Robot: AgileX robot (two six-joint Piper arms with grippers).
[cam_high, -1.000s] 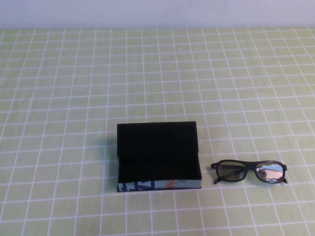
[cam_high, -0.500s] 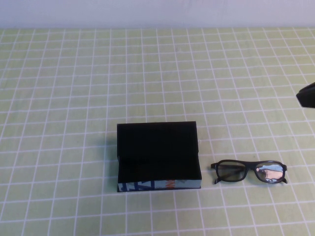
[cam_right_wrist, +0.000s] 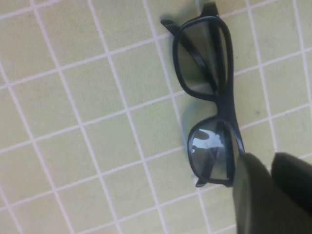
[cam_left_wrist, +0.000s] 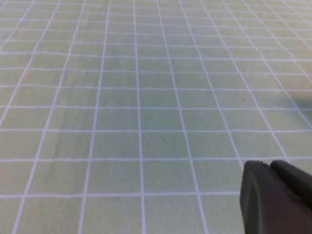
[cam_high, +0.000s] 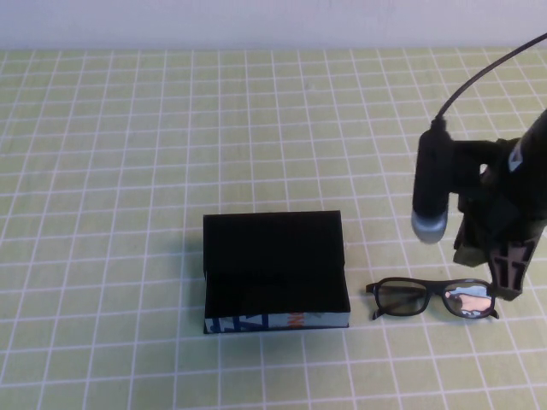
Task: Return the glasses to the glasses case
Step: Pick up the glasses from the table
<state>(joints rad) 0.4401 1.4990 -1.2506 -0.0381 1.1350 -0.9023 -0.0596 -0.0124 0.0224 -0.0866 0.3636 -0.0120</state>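
Note:
The black-framed glasses (cam_high: 432, 298) lie folded on the green checked cloth at the front right, just right of the glasses case (cam_high: 275, 272). The case is an open black box with a white, blue and orange printed front side. My right gripper (cam_high: 511, 286) hangs well above the right end of the glasses, empty, fingers close together. In the right wrist view the glasses (cam_right_wrist: 209, 97) lie right beside the gripper (cam_right_wrist: 268, 165). My left gripper (cam_left_wrist: 268, 166) shows only in the left wrist view, shut and empty over bare cloth.
The green checked cloth (cam_high: 128, 171) covers the whole table up to a pale wall at the back. The right arm's black body and cable (cam_high: 444, 188) stand over the right side.
The right arm has come in from the right edge and now hangs over the right end of the glasses. Glasses and case have not moved.

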